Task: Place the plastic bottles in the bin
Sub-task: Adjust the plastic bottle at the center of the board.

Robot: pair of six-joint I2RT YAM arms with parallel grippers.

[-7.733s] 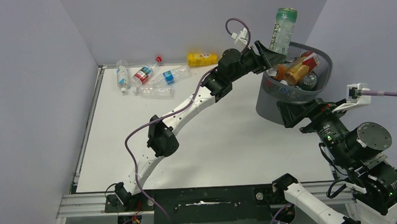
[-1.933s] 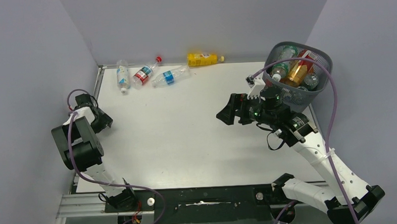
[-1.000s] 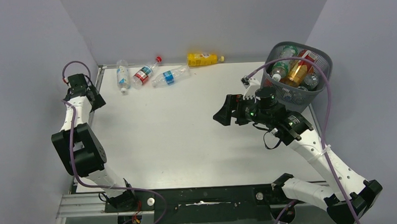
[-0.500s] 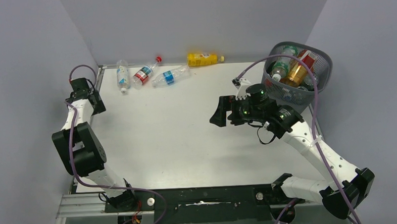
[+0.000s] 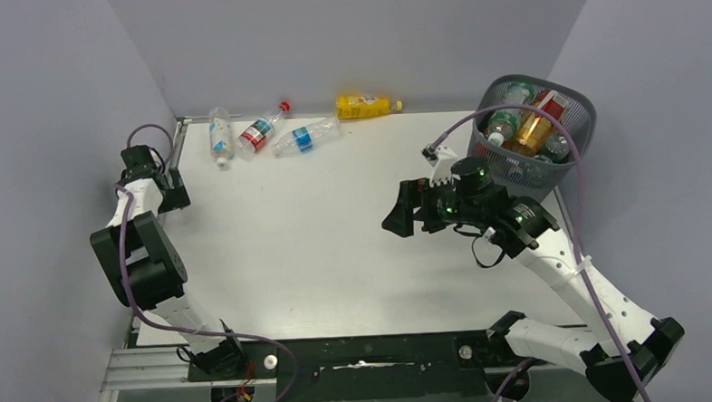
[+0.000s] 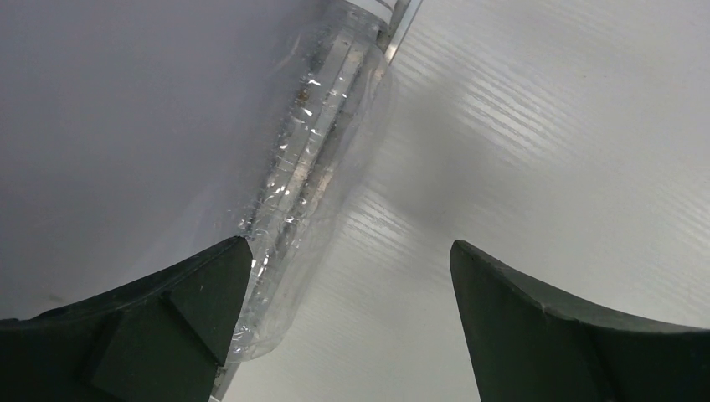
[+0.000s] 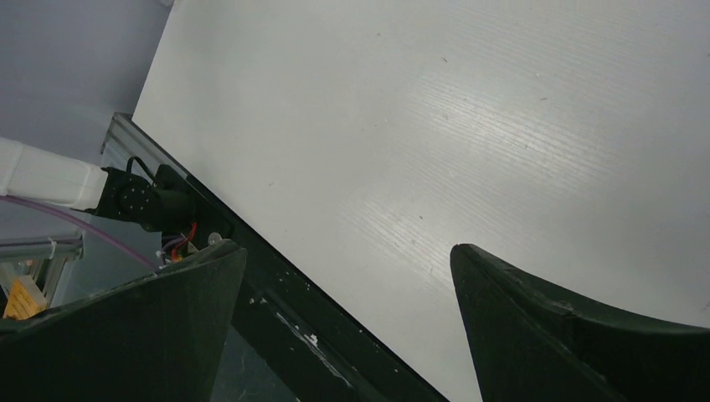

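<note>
Left fingers [image 6: 151, 327] are spread; a clear, ribbed bottle [image 6: 322, 151] lies along the wall, its end just beside one finger. Right fingers [image 7: 569, 335] are spread above the worktop [image 7: 419, 126]. Behind them, the grey mesh bin [image 5: 588, 123] holds several bottles.

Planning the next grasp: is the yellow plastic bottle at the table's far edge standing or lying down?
Lying down: the yellow plastic bottle rests on its side by the back wall, cap pointing right.
</note>
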